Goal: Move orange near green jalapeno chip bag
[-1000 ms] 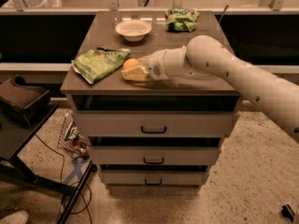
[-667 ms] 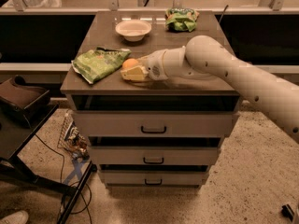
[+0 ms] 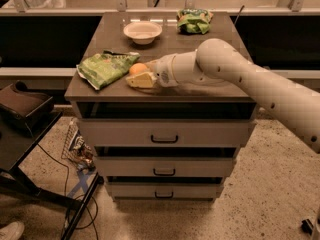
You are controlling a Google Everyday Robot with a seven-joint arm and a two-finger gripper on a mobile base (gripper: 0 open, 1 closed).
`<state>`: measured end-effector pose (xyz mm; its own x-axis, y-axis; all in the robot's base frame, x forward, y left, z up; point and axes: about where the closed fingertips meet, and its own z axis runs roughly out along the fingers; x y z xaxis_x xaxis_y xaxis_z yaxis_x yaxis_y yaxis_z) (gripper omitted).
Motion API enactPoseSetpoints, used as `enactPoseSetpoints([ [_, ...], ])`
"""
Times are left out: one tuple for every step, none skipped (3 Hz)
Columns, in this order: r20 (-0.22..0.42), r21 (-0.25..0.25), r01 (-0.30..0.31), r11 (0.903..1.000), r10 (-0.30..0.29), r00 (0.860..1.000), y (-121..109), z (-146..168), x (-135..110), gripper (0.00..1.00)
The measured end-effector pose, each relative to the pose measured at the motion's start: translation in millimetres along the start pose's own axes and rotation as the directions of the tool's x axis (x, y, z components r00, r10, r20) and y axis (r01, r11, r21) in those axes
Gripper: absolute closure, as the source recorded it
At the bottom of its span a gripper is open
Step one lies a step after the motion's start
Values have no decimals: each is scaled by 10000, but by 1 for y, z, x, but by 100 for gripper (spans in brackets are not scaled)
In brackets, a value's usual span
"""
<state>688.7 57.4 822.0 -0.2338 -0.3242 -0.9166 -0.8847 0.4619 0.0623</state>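
The orange (image 3: 138, 68) is on the cabinet top (image 3: 200, 91), close to the right edge of the green jalapeno chip bag (image 3: 105, 68), which lies flat at the front left. My gripper (image 3: 136, 74) reaches in from the right and is open at the orange. One pale finger (image 3: 141, 80) shows in front of the fruit; the other is hidden behind it. The white arm (image 3: 225, 66) stretches across the right side of the cabinet top.
A white bowl (image 3: 143, 31) stands at the back centre. A smaller lumpy green bag (image 3: 194, 20) lies at the back right. The cabinet has drawers (image 3: 164, 138) below. A dark stand (image 3: 22, 109) and cables are on the floor at left.
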Motion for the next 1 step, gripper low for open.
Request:
enactPoseSetpoints([
  [-4, -36, 3, 10000, -3, 10000, 1, 2, 0, 0],
])
